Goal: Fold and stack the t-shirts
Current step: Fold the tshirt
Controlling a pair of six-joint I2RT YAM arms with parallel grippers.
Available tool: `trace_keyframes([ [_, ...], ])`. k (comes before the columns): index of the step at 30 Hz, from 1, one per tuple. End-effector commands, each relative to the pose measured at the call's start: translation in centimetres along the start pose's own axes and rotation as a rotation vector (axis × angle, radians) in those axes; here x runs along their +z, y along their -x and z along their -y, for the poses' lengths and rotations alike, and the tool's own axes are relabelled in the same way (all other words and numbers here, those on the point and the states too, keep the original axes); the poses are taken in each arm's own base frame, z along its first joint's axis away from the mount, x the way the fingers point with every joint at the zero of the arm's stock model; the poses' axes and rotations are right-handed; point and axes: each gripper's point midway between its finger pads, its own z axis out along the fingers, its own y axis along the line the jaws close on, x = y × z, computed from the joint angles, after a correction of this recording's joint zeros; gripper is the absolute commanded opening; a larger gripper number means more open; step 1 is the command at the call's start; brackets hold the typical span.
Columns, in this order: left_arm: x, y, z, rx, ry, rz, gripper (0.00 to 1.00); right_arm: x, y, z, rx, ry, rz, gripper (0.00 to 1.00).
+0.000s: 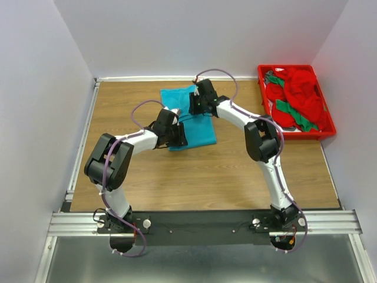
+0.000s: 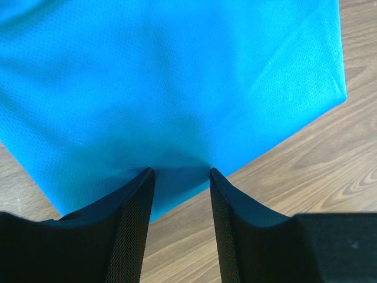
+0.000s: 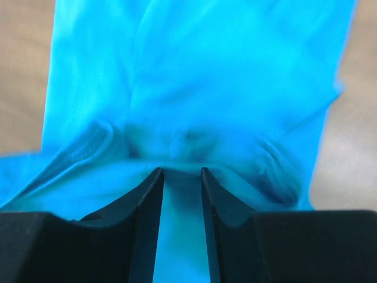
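A teal t-shirt (image 1: 199, 127) lies on the wooden table as a narrow folded strip. My left gripper (image 1: 180, 137) is at its near left corner. In the left wrist view (image 2: 180, 171) its jaws are open, tips touching the edge of the teal cloth (image 2: 177, 82), with cloth and wood showing in the gap. My right gripper (image 1: 194, 107) is low over the middle of the shirt. In the right wrist view (image 3: 180, 170) its jaws are open with their tips against a rumpled fold of teal cloth (image 3: 194, 71). Red and green shirts (image 1: 297, 94) lie heaped in the tray.
A red plastic tray (image 1: 294, 66) stands at the back right corner of the table. White walls close in the back and both sides. A metal rail (image 1: 79, 147) runs along the table's left edge.
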Motion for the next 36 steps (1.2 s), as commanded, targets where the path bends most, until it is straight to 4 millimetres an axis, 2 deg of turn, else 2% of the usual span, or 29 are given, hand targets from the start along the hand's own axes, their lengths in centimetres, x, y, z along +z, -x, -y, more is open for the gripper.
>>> trace_keyframes([
  [1, -0.3, -3.4, -0.9, 0.002, 0.016, -0.1, 0.51, -0.1, 5.7, 2.5, -0.011, -0.054, 0.105, 0.4],
  [3, -0.7, -3.6, -0.9, 0.0, 0.012, -0.102, 0.51, -2.8, 9.2, 1.6, -0.034, -0.039, 0.171, 0.44],
  [4, -0.8, -3.6, -0.7, 0.0, 0.004, -0.101, 0.51, -3.5, 9.2, 1.3, -0.04, -0.019, 0.17, 0.44],
  [5, -0.9, -3.8, -0.6, -0.003, -0.005, -0.105, 0.51, -5.1, 9.1, 0.8, -0.04, -0.003, 0.165, 0.44],
  [6, -1.0, -3.9, -0.6, -0.003, -0.004, -0.107, 0.51, -4.3, 7.0, 1.0, -0.037, 0.007, 0.114, 0.44],
  [7, -1.1, -4.1, -0.4, -0.002, -0.016, -0.111, 0.51, -6.3, 7.5, 0.3, -0.033, 0.029, 0.127, 0.44],
  [8, -1.4, -4.2, -0.2, 0.0, -0.025, -0.111, 0.51, -6.8, 6.6, -0.3, -0.028, 0.066, 0.102, 0.44],
  [9, -1.5, -4.6, -0.3, 0.002, -0.028, -0.121, 0.51, -6.7, 3.5, -0.3, -0.022, 0.082, 0.033, 0.44],
  [10, -1.8, -4.8, 0.0, 0.004, -0.046, -0.126, 0.51, -8.1, 3.4, -1.6, -0.019, 0.137, 0.03, 0.43],
  [11, -2.0, -5.0, 0.2, 0.004, -0.055, -0.131, 0.51, -8.3, 2.0, -1.9, -0.014, 0.149, -0.002, 0.43],
  [12, -2.2, -5.7, 0.2, 0.0, -0.058, -0.145, 0.51, -8.3, -0.3, -2.5, -0.017, 0.165, -0.05, 0.4],
  [15, -2.9, -6.4, 0.2, 0.005, -0.062, -0.145, 0.52, -9.1, -3.2, -5.7, -0.035, 0.273, -0.12, 0.39],
  [17, -3.4, -6.4, 0.3, 0.006, -0.065, -0.135, 0.52, -8.8, -5.6, -7.1, -0.031, 0.338, -0.18, 0.38],
  [19, -3.7, -6.2, 0.3, 0.003, -0.064, -0.123, 0.52, -8.6, -6.5, -8.4, -0.025, 0.394, -0.202, 0.36],
  [26, -4.2, -5.6, 0.6, 0.007, -0.064, -0.093, 0.52, -6.0, -8.3, -10.0, 0.006, 0.5, -0.256, 0.33],
  [27, -4.2, -5.6, 0.6, 0.007, -0.065, -0.095, 0.52, -5.7, -7.6, -10.3, 0.007, 0.512, -0.241, 0.33],
  [29, -4.3, -5.7, 0.6, 0.008, -0.067, -0.098, 0.52, -4.2, -8.4, -10.2, 0.021, 0.513, -0.261, 0.33],
  [30, -4.3, -5.8, 0.5, 0.008, -0.065, -0.1, 0.52, -3.9, -7.1, -10.6, 0.014, 0.522, -0.232, 0.33],
  [33, -4.4, -6.2, 0.5, 0.006, -0.065, -0.106, 0.52, -1.8, -7.2, -10.4, 0.027, 0.51, -0.234, 0.33],
  [34, -4.4, -6.2, 0.6, 0.009, -0.068, -0.108, 0.52, -1.7, -5.6, -10.9, 0.024, 0.522, -0.2, 0.33],
  [35, -4.5, -6.3, 0.5, 0.008, -0.067, -0.109, 0.52, -0.9, -5.7, -10.8, 0.031, 0.524, -0.202, 0.33],
  [36, -4.5, -6.4, 0.4, 0.008, -0.067, -0.109, 0.52, -0.8, -3.8, -11.1, 0.028, 0.532, -0.164, 0.34],
])
